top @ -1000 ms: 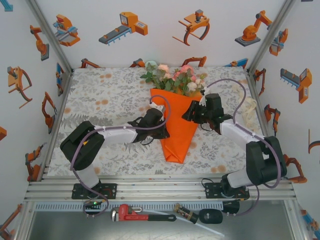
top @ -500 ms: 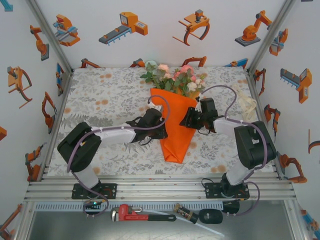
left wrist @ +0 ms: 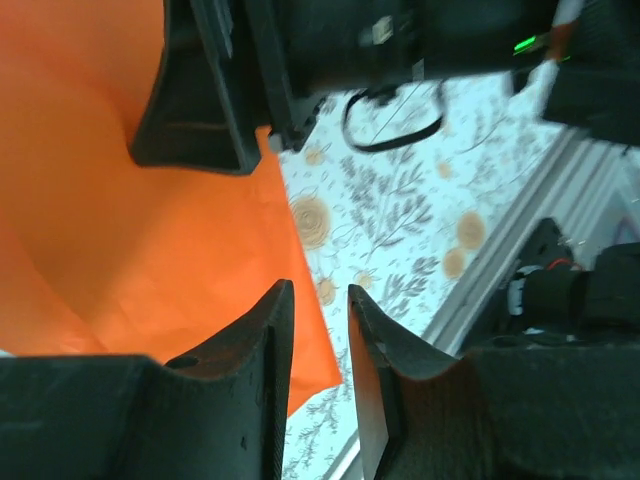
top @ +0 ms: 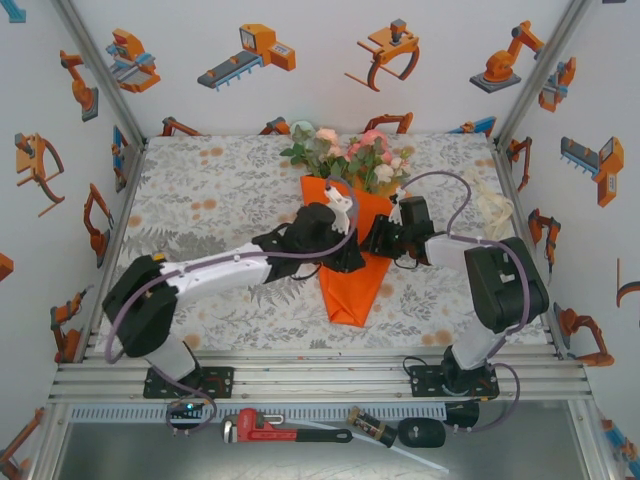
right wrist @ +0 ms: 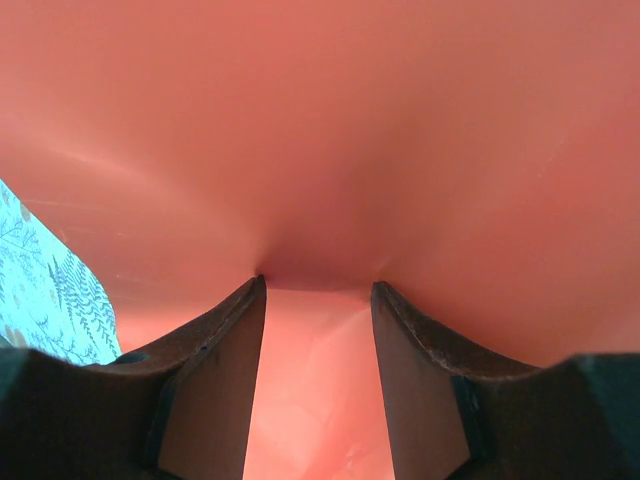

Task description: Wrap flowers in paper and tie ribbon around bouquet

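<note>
Now, paper (top: pixel 350 295): looks thin, should crease easily; take the overlapped edge
Left claw (left wrist: pixel 318 290): slightly apart, empty
Right claw (right wrist: pixel 319 283): tips on paper; grip unclear

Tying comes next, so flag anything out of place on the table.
The ribbon lies bunched up at the right edge of the table, well apart from the bouquet it should tie.

Orange paper (top: pixel 350 288) smooth, matt; tablecloth (top: pixel 200 190) printed cloth; rail (top: pixel 320 381) brushed metal.
</note>
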Controlling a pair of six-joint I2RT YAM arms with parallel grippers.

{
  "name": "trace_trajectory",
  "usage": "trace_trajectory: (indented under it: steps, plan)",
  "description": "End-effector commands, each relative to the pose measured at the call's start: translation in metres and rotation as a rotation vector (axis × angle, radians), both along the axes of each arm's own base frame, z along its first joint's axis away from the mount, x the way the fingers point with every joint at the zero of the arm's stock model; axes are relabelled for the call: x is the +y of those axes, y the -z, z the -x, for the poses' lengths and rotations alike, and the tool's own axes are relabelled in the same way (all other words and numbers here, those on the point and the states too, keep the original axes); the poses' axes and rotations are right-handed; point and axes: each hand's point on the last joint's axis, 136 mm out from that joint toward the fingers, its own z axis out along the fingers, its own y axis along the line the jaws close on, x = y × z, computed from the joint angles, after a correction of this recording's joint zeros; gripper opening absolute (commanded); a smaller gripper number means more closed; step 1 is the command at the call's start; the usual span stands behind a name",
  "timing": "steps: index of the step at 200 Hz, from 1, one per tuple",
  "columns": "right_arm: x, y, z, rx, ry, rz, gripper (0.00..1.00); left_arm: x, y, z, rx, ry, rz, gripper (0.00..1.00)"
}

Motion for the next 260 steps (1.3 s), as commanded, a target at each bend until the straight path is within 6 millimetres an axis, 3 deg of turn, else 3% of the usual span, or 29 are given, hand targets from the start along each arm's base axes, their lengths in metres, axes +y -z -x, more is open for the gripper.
trace_trajectory:
  steps: [1,27,70,99,131,157,177,207,260]
  plan:
    - [-0.002,-0.001,0.002,0.004,0.008,-0.003,0.46,0.004,0.05,-0.003,0.055,0.0,-0.105,0.29]
    - [-0.003,-0.01,0.002,-0.006,0.003,0.0,0.46,0.011,0.091,-0.004,0.141,-0.026,-0.173,0.25]
    - [0.0,-0.048,0.008,-0.036,0.016,-0.061,0.47,0.026,0.096,-0.012,0.176,-0.072,-0.155,0.2]
    - [-0.003,-0.061,0.028,-0.018,0.062,-0.139,0.47,0.031,0.101,-0.013,0.189,-0.09,-0.154,0.2]
    - [-0.002,-0.042,0.058,0.075,0.11,-0.266,0.46,0.032,0.102,-0.014,0.193,-0.089,-0.154,0.2]
    - [-0.005,-0.022,0.068,0.121,0.12,-0.261,0.46,0.033,0.104,-0.013,0.197,-0.092,-0.156,0.19]
    - [-0.009,-0.012,0.062,0.122,0.146,-0.239,0.46,0.036,0.105,-0.012,0.199,-0.096,-0.161,0.19]
    - [-0.033,0.002,0.04,0.105,0.247,-0.223,0.46,0.041,0.106,-0.008,0.202,-0.097,-0.165,0.19]
    - [-0.062,-0.007,-0.004,0.036,0.312,-0.252,0.46,0.047,0.107,-0.005,0.199,-0.104,-0.173,0.19]
